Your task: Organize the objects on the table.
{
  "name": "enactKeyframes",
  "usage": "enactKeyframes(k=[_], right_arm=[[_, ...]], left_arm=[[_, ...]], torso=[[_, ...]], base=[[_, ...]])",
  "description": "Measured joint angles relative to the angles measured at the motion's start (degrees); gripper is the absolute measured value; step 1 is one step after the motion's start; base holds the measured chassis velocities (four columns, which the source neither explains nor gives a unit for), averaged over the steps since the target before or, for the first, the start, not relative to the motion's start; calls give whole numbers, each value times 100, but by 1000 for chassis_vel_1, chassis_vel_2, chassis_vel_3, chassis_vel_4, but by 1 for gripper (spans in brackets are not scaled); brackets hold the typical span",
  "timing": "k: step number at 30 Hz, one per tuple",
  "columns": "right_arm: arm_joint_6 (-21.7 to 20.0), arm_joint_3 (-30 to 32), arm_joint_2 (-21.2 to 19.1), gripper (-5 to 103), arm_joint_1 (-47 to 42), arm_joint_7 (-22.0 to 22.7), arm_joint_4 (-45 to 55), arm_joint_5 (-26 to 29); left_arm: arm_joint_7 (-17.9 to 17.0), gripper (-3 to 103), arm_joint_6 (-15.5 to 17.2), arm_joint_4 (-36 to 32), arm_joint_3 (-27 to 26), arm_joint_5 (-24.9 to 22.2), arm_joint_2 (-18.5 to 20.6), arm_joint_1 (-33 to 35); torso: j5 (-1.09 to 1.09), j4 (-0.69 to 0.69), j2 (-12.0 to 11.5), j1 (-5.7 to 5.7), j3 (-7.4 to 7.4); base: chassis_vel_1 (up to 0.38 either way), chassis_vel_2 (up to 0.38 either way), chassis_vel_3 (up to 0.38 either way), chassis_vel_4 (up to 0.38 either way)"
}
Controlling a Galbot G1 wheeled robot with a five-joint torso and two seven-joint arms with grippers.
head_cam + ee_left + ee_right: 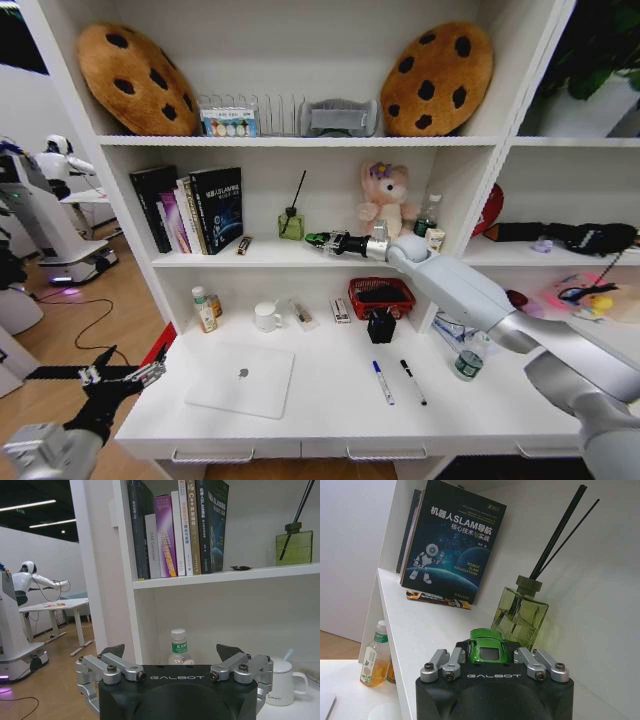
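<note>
Right gripper (489, 652) clamping green toy car (487, 645) over shelf (435, 630), left gripper (178, 655) apparently apart, empty

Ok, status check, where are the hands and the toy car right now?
Right hand shut on car, over middle shelf beside diffuser. Left hand open, off desk's left edge. Laptop, markers on desk. Nothing blocking.

The toy car (487, 648) is glossy green with a dark window. The laptop (241, 378) is silver-white on the white surface (330, 410). Two white markers (383, 382) carry dark caps, one bluish, one black. The bottle (468, 360) is clear with a green label. The right gripper (492, 666) is black with silver links.
</note>
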Motion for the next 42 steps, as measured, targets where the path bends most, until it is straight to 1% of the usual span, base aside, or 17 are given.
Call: enactKeyframes(k=[3,5,8,14,17,19,20,24,25,28,30,32,33,36,37,39,42], right_arm=[[13,2,0,37,-5,1,-8,-18],[41,25,-4,48,-5,32,-23,-14],[58,39,-8,54,-5,39,-25,-11],[140,255,-62,82,-67,154,169,51],[6,488,-193,86,-202,446,623,133],[-113,715,-437,96,-405,950,1334,334],[-113,715,-437,96,-405,950,1334,334],[-198,1258,-1012,100,-945,1792,2584,522],[-198,1258,-1012,100,-945,1792,2584,522],[-428,2435,-1904,100,-2289,2565,3981,567],[-445,2632,-2118,100,-2644,2812,4257,574],[-583,3123,-2520,100,-3453,3951,4963,609],[-583,3123,-2520,100,-3453,3951,4963,609],[-1126,4287,-2671,100,-4959,5770,5962,1059],[-1126,4287,-2671,100,-4959,5770,5962,1059],[-1078,5605,-2441,100,-6493,5938,6240,845],[-1041,5854,-2353,100,-6818,5914,6263,747]], left_arm=[[0,100,0,0,0,0,0,0],[0,100,0,0,0,0,0,0],[0,100,0,0,0,0,0,0],[0,100,0,0,0,0,0,0],[0,100,0,0,0,0,0,0],[0,100,0,0,0,0,0,0],[0,100,0,0,0,0,0,0],[0,100,0,0,0,0,0,0],[0,100,0,0,0,0,0,0],[-1,100,0,0,0,0,0,0],[-1,100,0,0,0,0,1,0],[1,100,0,0,0,0,0,0],[1,100,0,0,0,0,0,0],[0,100,0,0,0,0,-1,0],[0,100,0,0,0,0,-1,0],[0,100,0,0,-1,0,0,0],[-2,100,0,0,0,0,0,0]], torso=[[0,0,0,0,0],[0,0,0,0,0],[0,0,1,0,0],[0,1,0,0,1],[0,0,0,0,0],[0,0,1,0,0],[0,0,1,0,0],[0,2,1,0,0],[0,2,1,0,0],[1,-2,1,-1,-1],[2,-7,1,-1,-1],[3,-7,1,-1,-1],[3,-7,1,-1,-1],[1,4,2,-1,-1],[1,4,2,-1,-1],[-2,3,2,-1,-1],[-3,2,2,-1,-1]], base=[[0,0,0,0],[0,0,0,0],[0,0,0,0],[0,0,0,0],[0,0,0,0],[0,0,0,0],[0,0,0,0],[0,0,0,0],[0,0,0,0],[0,0,0,0],[0,0,0,0],[0,0,0,0],[0,0,0,0],[0,0,0,0],[0,0,0,0],[0,0,0,0],[0,0,0,0]])
